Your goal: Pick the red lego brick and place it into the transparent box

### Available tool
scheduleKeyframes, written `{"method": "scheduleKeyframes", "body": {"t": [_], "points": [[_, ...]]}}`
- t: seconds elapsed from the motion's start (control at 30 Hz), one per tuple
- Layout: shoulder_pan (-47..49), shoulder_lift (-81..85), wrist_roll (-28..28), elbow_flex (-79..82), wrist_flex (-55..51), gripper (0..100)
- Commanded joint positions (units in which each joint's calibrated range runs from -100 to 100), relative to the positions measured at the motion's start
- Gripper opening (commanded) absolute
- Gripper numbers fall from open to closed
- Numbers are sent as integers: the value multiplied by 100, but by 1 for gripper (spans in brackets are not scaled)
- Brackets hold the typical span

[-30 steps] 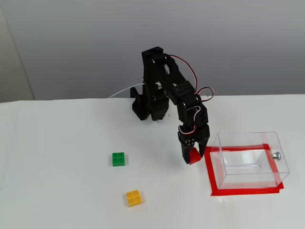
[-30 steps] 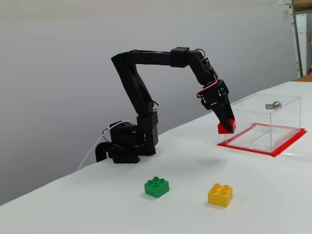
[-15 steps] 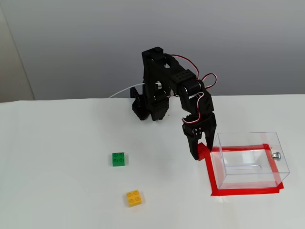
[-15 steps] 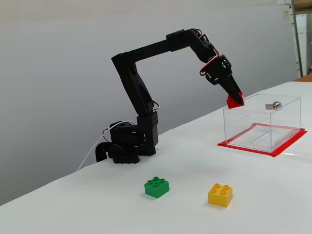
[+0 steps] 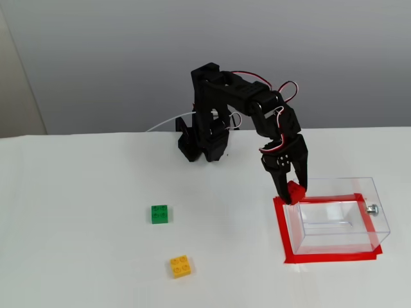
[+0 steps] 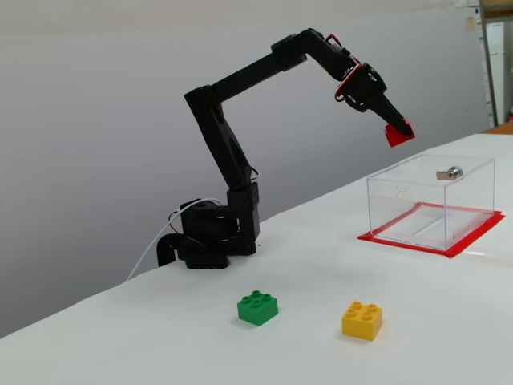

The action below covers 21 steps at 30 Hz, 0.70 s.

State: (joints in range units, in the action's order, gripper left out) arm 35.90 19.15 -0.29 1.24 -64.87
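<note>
Tool (image 6: pixel 397 132) pinched on the red lego brick (image 6: pixel 396 135), held up in the air above the rim level of the transparent box (image 6: pixel 429 200) in a fixed view. In a fixed view from the front, brick (image 5: pixel 295 192) seen over the box's left edge, tool (image 5: pixel 293 193) pointed downward. Transparent box (image 5: pixel 336 215) set on the white worktop (image 5: pixel 83 224) inside a red tape rectangle (image 5: pixel 287 246), silver knob (image 5: pixel 371 208) on its right wall; nothing seen inside except the taped floor. Green brick (image 5: pixel 159 213) and yellow brick (image 5: pixel 180 265) lying well apart from the box, on the worktop's left part, green nearer the arm's base.
</note>
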Motion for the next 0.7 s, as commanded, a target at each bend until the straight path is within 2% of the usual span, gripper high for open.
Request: {"method": "scheduleKeyframes", "body": {"t": [0.0, 0.3, 0.67], "points": [[310, 23, 19, -268, 64, 11], [1079, -231, 19, -332, 212, 11], [1590, -1648, 19, -1869, 229, 11]]}}
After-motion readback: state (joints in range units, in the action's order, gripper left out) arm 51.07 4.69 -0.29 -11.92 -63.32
